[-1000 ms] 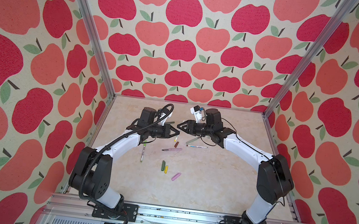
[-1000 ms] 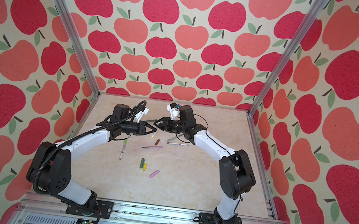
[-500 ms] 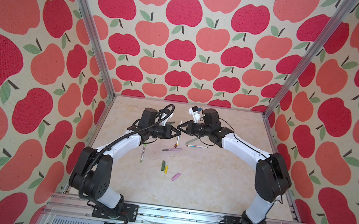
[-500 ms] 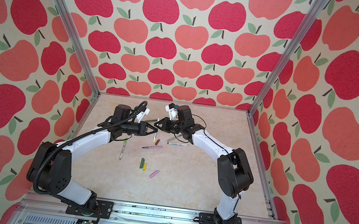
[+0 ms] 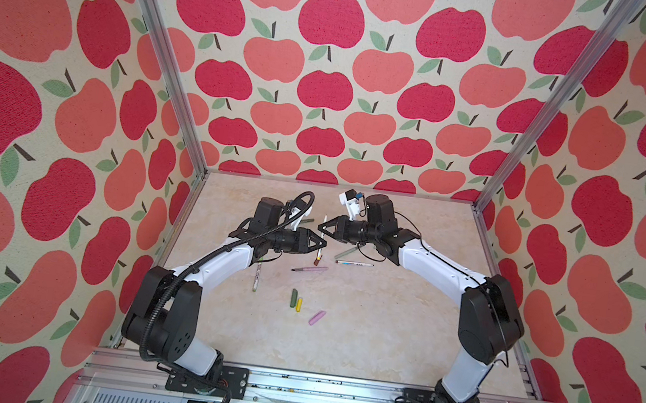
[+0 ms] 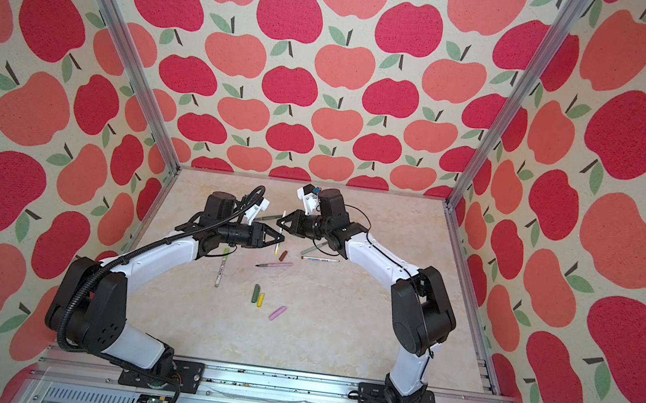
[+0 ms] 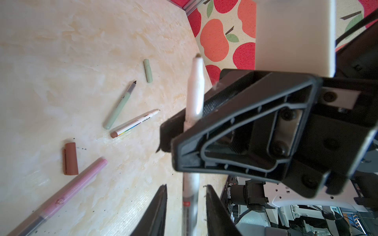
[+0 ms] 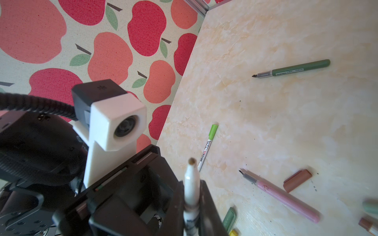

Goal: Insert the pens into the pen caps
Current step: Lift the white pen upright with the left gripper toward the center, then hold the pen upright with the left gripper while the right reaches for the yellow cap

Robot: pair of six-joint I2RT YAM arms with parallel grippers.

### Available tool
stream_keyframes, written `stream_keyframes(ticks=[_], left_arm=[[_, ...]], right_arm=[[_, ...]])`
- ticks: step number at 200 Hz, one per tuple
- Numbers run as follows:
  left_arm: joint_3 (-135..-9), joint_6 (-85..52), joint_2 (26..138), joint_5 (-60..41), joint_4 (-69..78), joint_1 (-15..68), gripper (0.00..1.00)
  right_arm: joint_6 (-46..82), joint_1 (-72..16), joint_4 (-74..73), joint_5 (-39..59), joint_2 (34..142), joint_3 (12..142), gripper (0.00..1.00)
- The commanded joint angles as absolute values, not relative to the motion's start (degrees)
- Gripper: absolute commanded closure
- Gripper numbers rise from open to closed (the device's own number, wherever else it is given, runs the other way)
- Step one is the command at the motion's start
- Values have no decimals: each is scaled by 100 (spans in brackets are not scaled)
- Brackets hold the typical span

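Note:
A white pen (image 5: 324, 223) stands nearly upright above the table between the two grippers. My right gripper (image 8: 192, 183) is shut on its barrel just below the tip. My left gripper (image 7: 186, 186) is open around the same pen (image 7: 193, 98) lower down, with a gap on each side. On the table lie a pink pen (image 5: 311, 269), a brown cap (image 7: 70, 159), a pale sage pen (image 7: 118, 108), a sage cap (image 7: 148, 70), a printed white pen (image 5: 353, 263) and a dark green pen (image 8: 296, 68).
A white pen with a lime end (image 5: 257, 276) lies under the left arm. A dark green cap (image 5: 294, 298), a yellow cap (image 5: 299, 304) and a pink cap (image 5: 317, 317) lie nearer the front. Apple-print walls and metal posts close in the table.
The right gripper moved in to the white pen and shut on it. The left gripper, which held the pen, has parted its fingers from it.

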State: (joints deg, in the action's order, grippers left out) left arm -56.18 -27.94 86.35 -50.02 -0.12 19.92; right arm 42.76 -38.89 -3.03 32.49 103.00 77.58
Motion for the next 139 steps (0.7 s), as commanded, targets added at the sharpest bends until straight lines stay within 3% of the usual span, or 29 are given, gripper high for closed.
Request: stream_keyframes(ticks=[1,32,83,139], left_arm=[[-5572,-2864,8538,-5010,61,2036,73],[-5598,-2900,8564,-5018,69,2039,77],[-5581,-2896,8509,-4925,-27,2048,93],[-5546,-2641,8186,-4461,-728,1964,100]], right_arm=[[4309,-3929,-552,3330,10195,7639,94],[4324,-3955,-645,3344,10137,7560,94],[4333,-3973,-739,3331,10038,7448,93],[4216,-3972,-539,3207,9789,7439,61]])
